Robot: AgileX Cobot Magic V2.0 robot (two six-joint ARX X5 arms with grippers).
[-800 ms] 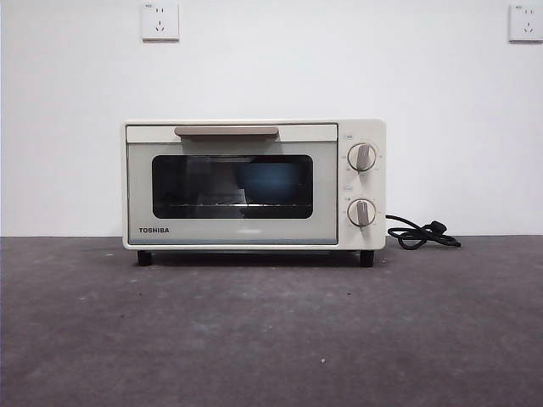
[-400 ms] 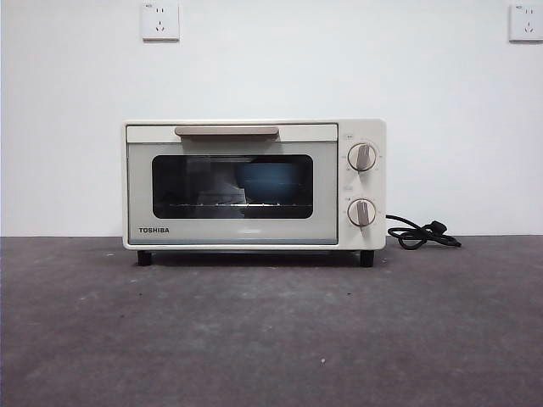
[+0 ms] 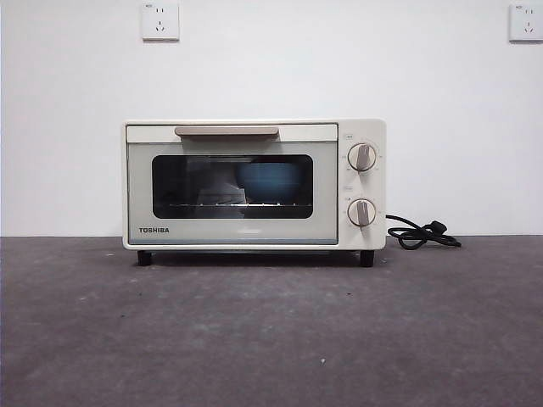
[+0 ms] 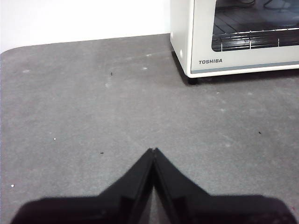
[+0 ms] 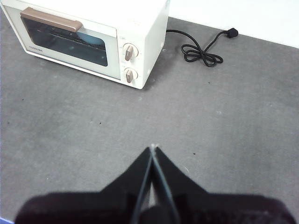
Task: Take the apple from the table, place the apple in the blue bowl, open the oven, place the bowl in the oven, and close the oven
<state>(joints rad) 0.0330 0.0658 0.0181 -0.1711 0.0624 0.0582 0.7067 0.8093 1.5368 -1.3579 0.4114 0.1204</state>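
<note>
- On the far side of the table (image 3: 271,339), I see the oven (image 3: 254,183) standing with its door shut, and the blue bowl (image 3: 270,181) sits inside on the rack, right of centre behind the glass.
- I cannot make out the apple in any view; I judge it lies in the bowl, hidden by the rim.
- The left gripper (image 4: 153,150) hangs over bare table near the oven's left corner, jaws pressed together, holding nothing.
- The right gripper (image 5: 153,148) hangs well back on the right, likewise closed and empty.
- The oven looks rigid and fairly heavy; the door handle (image 3: 226,131) is the only sensible hold, and I would pull gently.
- The right wrist view shows the cord (image 5: 202,49) and handle from above; the left shows the rack closely.
</note>
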